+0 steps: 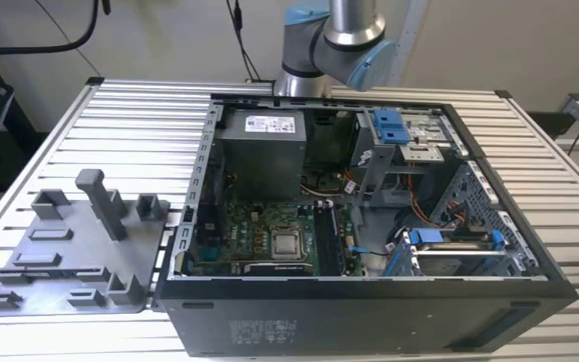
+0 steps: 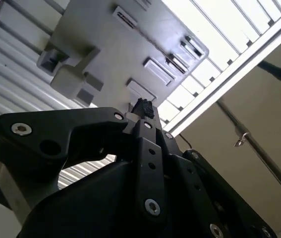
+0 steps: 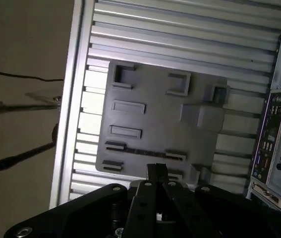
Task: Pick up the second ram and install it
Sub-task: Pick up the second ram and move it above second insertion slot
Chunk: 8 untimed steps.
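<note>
In the first wrist view my pincer (image 3: 156, 173) is pinched narrow and empty. Beyond it, on the grey tray (image 3: 155, 116), a thin dark strip on edge looks like the second ram (image 3: 145, 151). I judge it light, stiff and fragile, best gripped by its flat faces mid-length.

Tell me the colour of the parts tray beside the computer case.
Plain grey; the parts tray shows best in the exterior view.

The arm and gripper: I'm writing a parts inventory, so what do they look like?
The arm is a silver-grey tube with light-blue joint caps. In the second wrist view the gripper is black, built of flat linked bars with silver screws.
</note>
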Tool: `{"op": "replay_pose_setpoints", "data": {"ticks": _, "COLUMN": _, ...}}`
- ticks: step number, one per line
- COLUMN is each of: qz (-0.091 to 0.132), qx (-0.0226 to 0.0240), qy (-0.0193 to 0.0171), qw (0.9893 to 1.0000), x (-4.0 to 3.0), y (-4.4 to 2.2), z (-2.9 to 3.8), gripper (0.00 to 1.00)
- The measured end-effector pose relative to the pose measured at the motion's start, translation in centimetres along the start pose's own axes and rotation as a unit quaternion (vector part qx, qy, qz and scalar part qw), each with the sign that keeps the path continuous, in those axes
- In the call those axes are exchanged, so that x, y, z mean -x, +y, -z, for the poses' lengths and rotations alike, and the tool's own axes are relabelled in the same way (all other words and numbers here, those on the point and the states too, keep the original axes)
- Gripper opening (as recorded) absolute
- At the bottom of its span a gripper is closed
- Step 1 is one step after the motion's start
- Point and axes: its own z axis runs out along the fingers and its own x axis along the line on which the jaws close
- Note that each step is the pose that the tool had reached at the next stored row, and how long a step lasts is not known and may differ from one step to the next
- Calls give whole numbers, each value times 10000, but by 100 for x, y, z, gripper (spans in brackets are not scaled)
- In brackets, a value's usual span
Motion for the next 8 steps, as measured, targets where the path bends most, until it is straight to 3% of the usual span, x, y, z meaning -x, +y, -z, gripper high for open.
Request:
{"op": "replay_pose_setpoints", "data": {"ticks": 4, "qz": 284, "qx": -20, "qy": 11, "qw": 9996, "x": 0, "y": 0, "z": 0, "gripper": 11}}
{"op": "replay_pose_setpoints", "data": {"ticks": 8, "qz": 552, "qx": -26, "qy": 18, "qw": 9985, "x": 0, "y": 0, "z": 0, "gripper": 11}}
